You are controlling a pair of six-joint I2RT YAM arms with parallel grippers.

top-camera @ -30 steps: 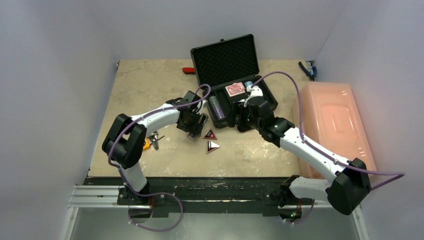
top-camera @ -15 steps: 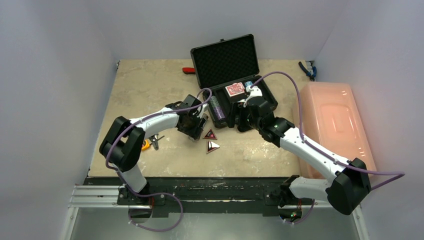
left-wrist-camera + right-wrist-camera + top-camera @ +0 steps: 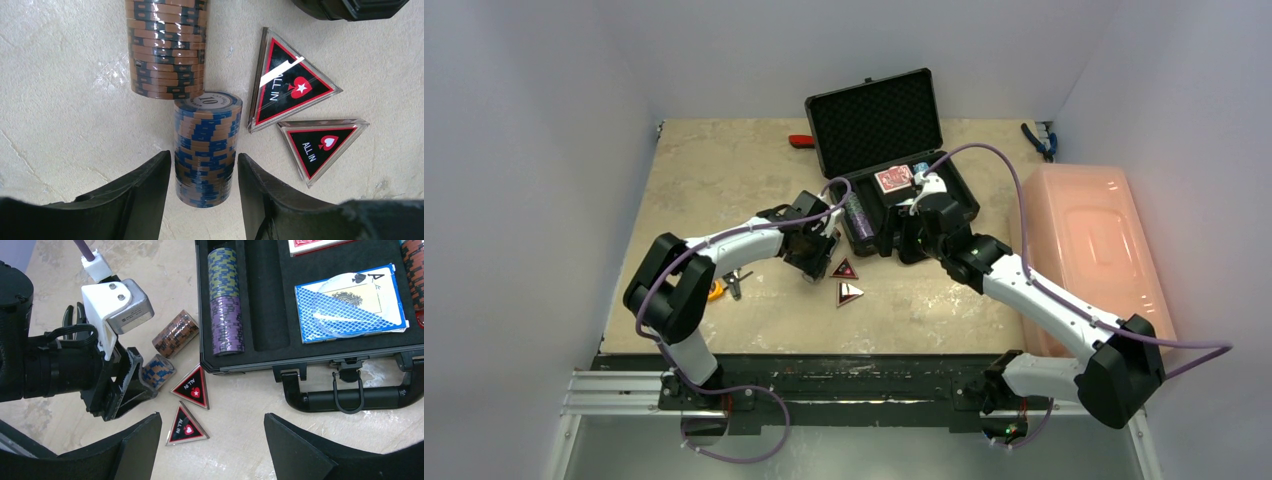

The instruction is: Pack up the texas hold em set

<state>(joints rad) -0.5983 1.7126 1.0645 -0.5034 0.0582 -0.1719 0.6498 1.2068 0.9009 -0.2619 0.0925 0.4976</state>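
The black briefcase lies open at the back of the table, its foam lid upright. It holds a purple and olive chip stack, a blue deck, a red deck and a red chip stack. On the table lie a blue-brown chip stack, a brown-black stack and two triangular "ALL IN" markers. My left gripper is open and straddles the blue-brown stack, with narrow gaps on both sides. My right gripper is open and empty above the table, near the case handle.
A large pink bin stands at the right edge. Pliers lie at the back right and a red tool left of the case. A yellow tape measure and a small metal tool lie under the left arm.
My left gripper has shifted slightly right and closer to the chip stacks beside the case. The right arm has barely moved.
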